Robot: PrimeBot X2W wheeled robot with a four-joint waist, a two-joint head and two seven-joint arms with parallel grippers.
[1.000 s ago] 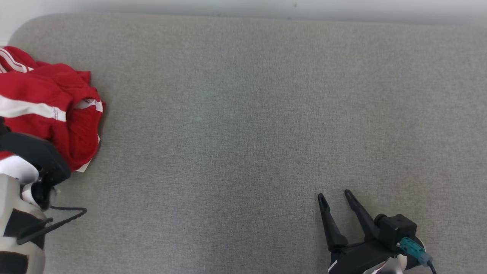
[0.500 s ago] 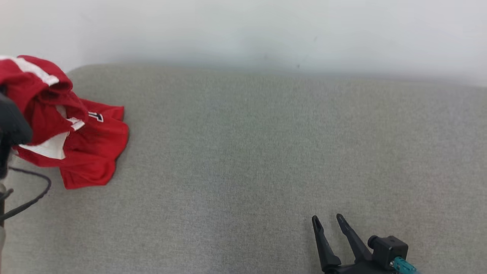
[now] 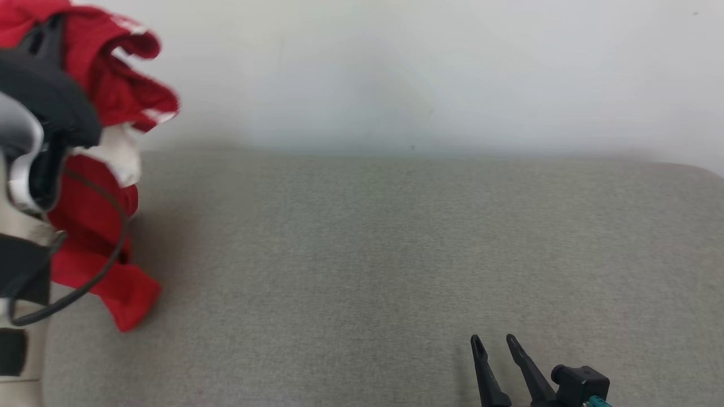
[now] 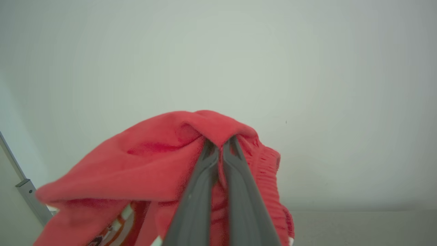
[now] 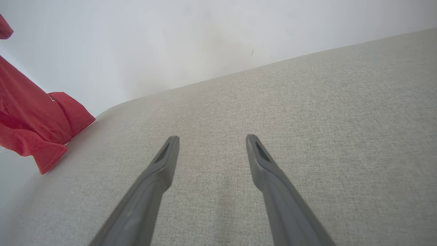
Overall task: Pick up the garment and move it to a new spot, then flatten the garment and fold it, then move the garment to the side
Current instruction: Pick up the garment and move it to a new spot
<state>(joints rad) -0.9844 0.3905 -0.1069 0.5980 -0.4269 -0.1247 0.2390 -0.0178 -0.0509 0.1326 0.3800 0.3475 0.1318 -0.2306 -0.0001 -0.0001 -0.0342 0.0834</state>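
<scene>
The garment (image 3: 107, 96) is red with white trim and hangs in the air at the far left of the head view, its lowest corner near the grey surface (image 3: 396, 254). In the left wrist view my left gripper (image 4: 220, 143) is shut on a fold of the red garment (image 4: 150, 164), which drapes down around the fingers. The left arm hides part of the cloth in the head view. My right gripper (image 3: 493, 341) stands open at the lower right, low over the bare surface, with nothing between its fingers (image 5: 165, 153). The right wrist view shows the garment (image 5: 30, 119) hanging at its far left.
A wide grey fabric surface (image 5: 307, 102) stretches from the garment to the right edge. A pale wall (image 3: 396, 73) rises right behind it. A dark cable (image 3: 104, 254) loops off the left arm in front of the cloth.
The garment has been lifted off the surface at the left and now hangs from my left gripper. The head camera has tilted up, bringing the wall into view. The right gripper stays open.
</scene>
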